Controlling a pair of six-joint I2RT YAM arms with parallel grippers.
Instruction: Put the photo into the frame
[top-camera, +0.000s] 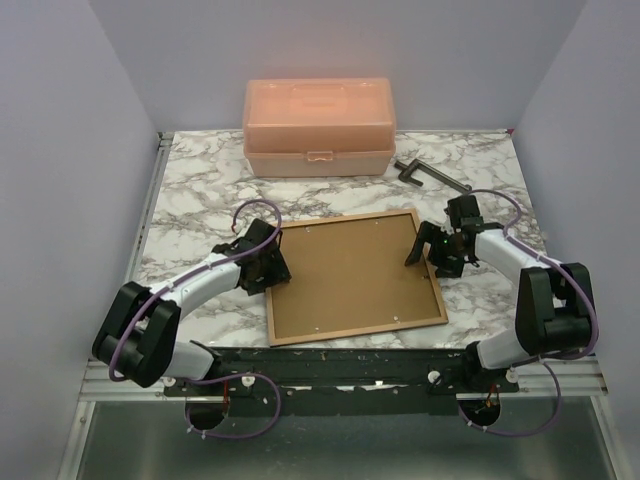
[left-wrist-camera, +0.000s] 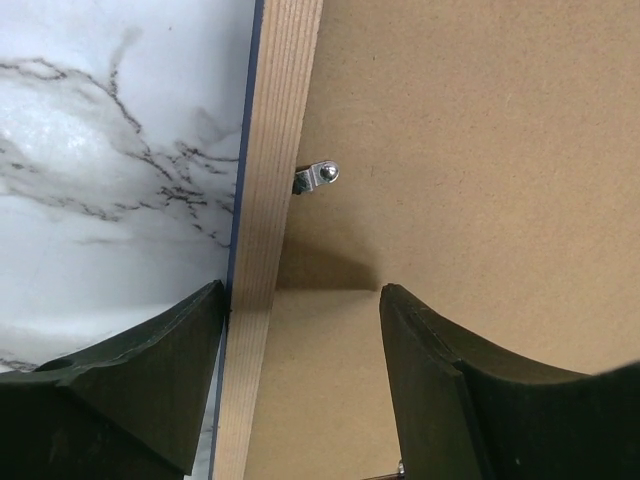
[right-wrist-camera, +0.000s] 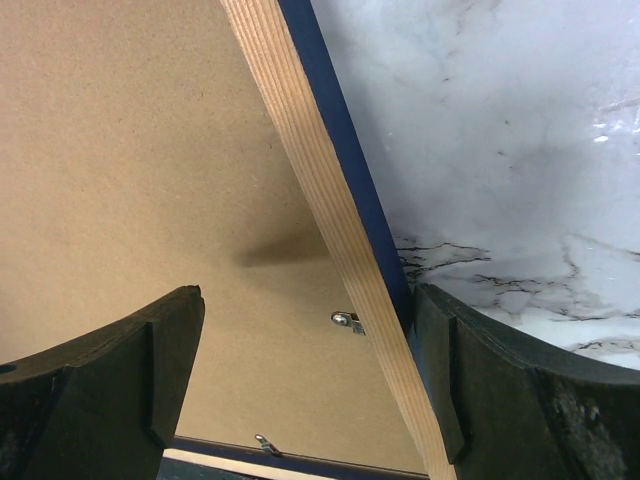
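Observation:
The frame (top-camera: 350, 218) lies face down on the marble table, tan wood back up, with the brown backing board (top-camera: 350, 270) inside it. My left gripper (top-camera: 272, 265) is open at its left side. In the left wrist view the jaws (left-wrist-camera: 302, 295) straddle the wooden rail (left-wrist-camera: 275, 150) just below a small metal tab (left-wrist-camera: 320, 176). My right gripper (top-camera: 425, 245) is open at the right side. Its jaws (right-wrist-camera: 308, 300) straddle the right rail (right-wrist-camera: 310, 170), the outer finger (right-wrist-camera: 450, 360) close against the navy edge. The photo is hidden.
A peach plastic box (top-camera: 318, 128) stands at the back of the table, behind the frame. A dark clamp (top-camera: 425, 172) lies at the back right. Bare marble (top-camera: 190, 190) lies left of the frame, and grey walls close in both sides.

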